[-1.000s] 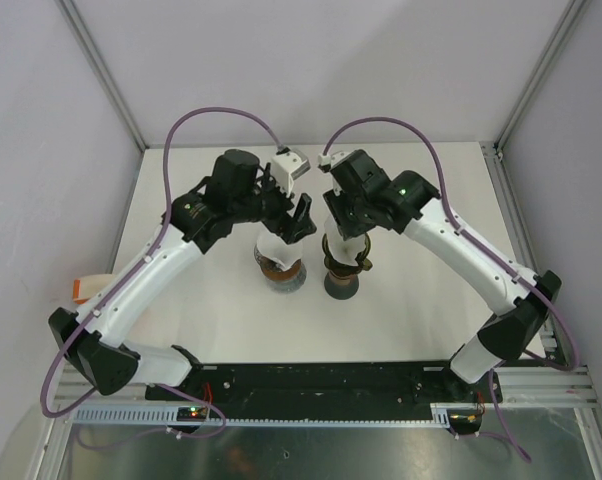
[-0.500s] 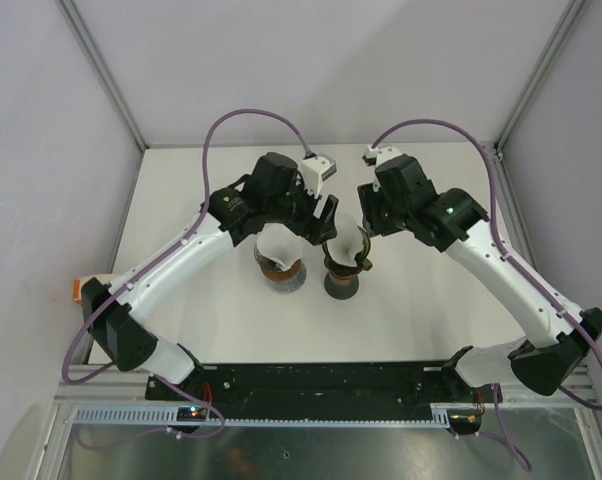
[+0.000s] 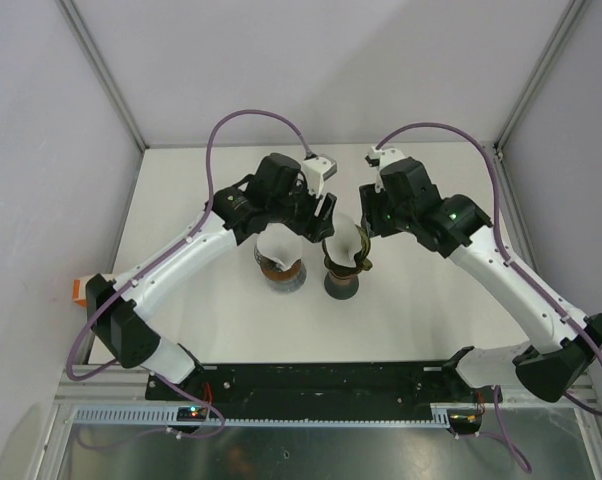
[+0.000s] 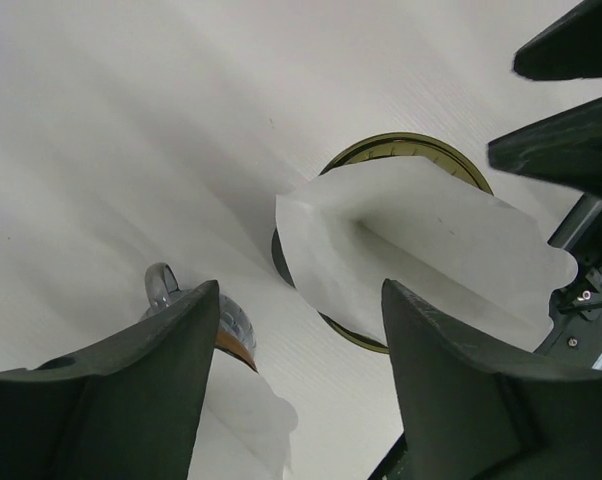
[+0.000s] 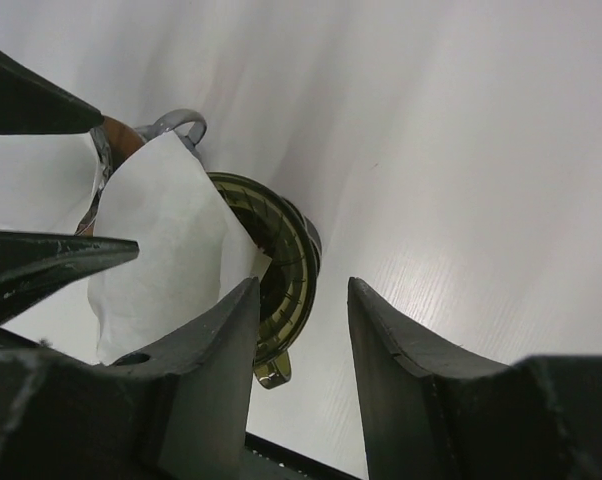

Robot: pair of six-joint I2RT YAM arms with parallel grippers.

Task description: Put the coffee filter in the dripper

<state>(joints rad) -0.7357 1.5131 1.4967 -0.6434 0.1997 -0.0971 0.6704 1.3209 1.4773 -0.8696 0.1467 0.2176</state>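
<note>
Top external view shows the left arm (image 3: 171,270) and the right arm (image 3: 501,270) bending in over a white desk (image 3: 411,310). In the middle stands a green dripper (image 3: 346,266) on a dark base (image 3: 341,288). The white coffee filter (image 3: 343,243) sits in the top of the dripper and sticks up over its rim. Just to the left of the dripper is a glass cup (image 3: 281,274) with a brown band. More white paper (image 3: 273,243) stands in it. The left fingers (image 3: 321,220) hang over the spot between the cup and the dripper. The right fingers (image 3: 365,232) hang just beside the dripper on its right.

In the left wrist view the left fingers (image 4: 299,290) are apart, and nothing is between them. Past their tips the coffee filter (image 4: 421,240) lies across the round mouth of the dripper (image 4: 401,142). It has a fold down its middle. The glass cup (image 4: 231,328) and its metal handle (image 4: 159,282) are at the lower left.

In the right wrist view the right fingers (image 5: 301,290) are apart too and hold nothing. The ribbed inside of the dripper (image 5: 286,260) shows between them. The coffee filter (image 5: 166,240) leans on the left side of the dripper and covers part of it. One corner comes very close to a finger. I cannot tell if it touches.
</note>
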